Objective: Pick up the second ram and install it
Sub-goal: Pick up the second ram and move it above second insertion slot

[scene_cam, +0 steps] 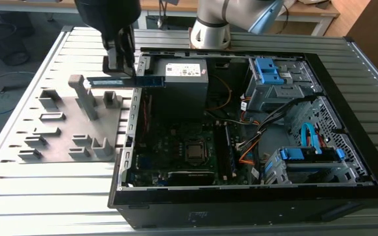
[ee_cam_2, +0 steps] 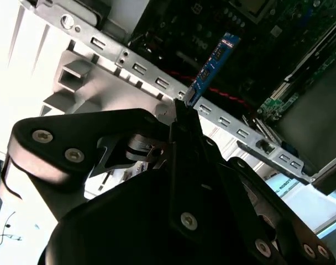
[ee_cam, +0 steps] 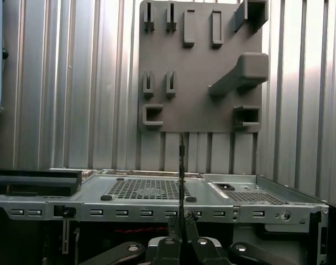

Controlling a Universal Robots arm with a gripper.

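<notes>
The second ram is a thin blue stick with a white label, held level in the air over the left wall of the open computer case in the exterior view. My black gripper comes down from above and is shut on the stick near its middle. In the second wrist view the ram sticks out past the gripper above the motherboard. In the first wrist view the ram shows edge-on as a thin line rising from the gripper.
A grey fixture plate with upright holders lies on the slatted table to the exterior view's left of the case. Inside the case are the motherboard, a power supply, blue drive brackets and loose cables.
</notes>
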